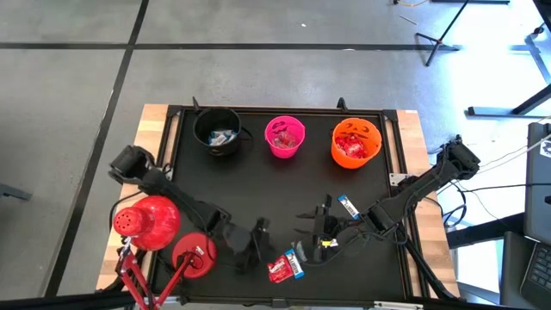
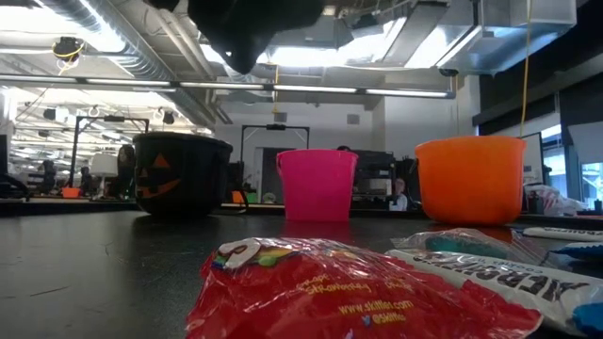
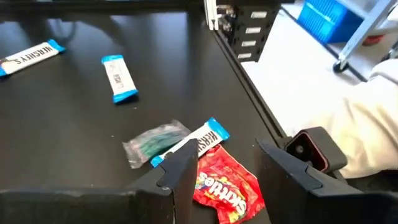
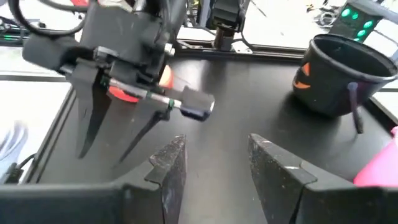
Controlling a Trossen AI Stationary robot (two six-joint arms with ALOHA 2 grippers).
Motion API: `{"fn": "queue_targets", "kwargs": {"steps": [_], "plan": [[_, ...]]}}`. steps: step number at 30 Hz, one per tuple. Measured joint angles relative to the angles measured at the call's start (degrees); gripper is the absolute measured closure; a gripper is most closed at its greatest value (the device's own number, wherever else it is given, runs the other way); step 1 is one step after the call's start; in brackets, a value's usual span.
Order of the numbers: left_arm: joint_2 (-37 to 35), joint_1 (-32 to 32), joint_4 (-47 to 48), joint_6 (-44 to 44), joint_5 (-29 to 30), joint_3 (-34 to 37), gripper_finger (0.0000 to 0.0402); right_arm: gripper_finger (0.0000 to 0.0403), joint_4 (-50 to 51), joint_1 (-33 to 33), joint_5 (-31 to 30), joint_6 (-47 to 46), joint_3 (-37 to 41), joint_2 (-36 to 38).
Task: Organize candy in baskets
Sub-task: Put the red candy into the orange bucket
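The left gripper (image 1: pixel 258 234) hangs near the front of the black table (image 1: pixel 284 185) with its two fingers (image 3: pixel 180 171) apart and nothing between them. Just past its tips lies a small heap of candy: a red Skittles bag (image 3: pixel 225 190), a blue-and-white Hershey's bar (image 3: pixel 198 140) leaning across it, and a grey-green wrapper (image 3: pixel 154 140) touching the bar. The right gripper (image 1: pixel 320 226) waits close by, also with its fingers apart and empty, and it faces the left one across a small gap. Two more blue-and-white bars (image 3: pixel 118 78) lie apart on the table. The three baskets stand in a row at the far edge: the black cauldron bucket (image 1: pixel 218 132), the pink bucket (image 1: pixel 285 137) and the orange bucket (image 1: pixel 355 143), each with some candy inside already. The trouble here is the heap. Because the sweets overlap, the left fingers could pinch two at once, or push the slippery bag away instead of catching it. The heap also sits near the front edge of the table, so a shove could knock a sweet off. The two arms are close together, so they could bump if both reach in. The red lamp heads (image 1: pixel 148 222) stand near the left arm and could get knocked as it swings.
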State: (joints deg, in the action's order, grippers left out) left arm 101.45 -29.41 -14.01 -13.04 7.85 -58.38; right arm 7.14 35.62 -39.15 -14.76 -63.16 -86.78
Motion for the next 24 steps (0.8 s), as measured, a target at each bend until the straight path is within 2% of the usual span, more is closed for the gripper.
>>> {"fn": "queue_targets", "kwargs": {"steps": [5, 15, 18, 24], "plan": [[4.40, -1.14, 0.73, 0.05, 0.03, -4.08, 0.0255, 0.0237, 0.00, 0.04, 1.25, -1.36, 0.00, 0.00], [13.43, -2.12, 11.31, -1.61, -2.96, -11.20, 0.0252, 0.0237, -0.11, 0.04, 2.73, -1.47, 0.01, 0.00], [14.55, -2.12, 13.81, -1.68, -2.24, -12.98, 0.0233, 0.0237, -0.01, 0.04, 2.74, -1.47, 0.01, 0.00], [14.41, -2.01, 14.18, -0.91, 2.50, -14.67, 0.0168, 0.0237, 0.28, 0.04, 2.73, -1.47, 0.02, 0.00]]}}
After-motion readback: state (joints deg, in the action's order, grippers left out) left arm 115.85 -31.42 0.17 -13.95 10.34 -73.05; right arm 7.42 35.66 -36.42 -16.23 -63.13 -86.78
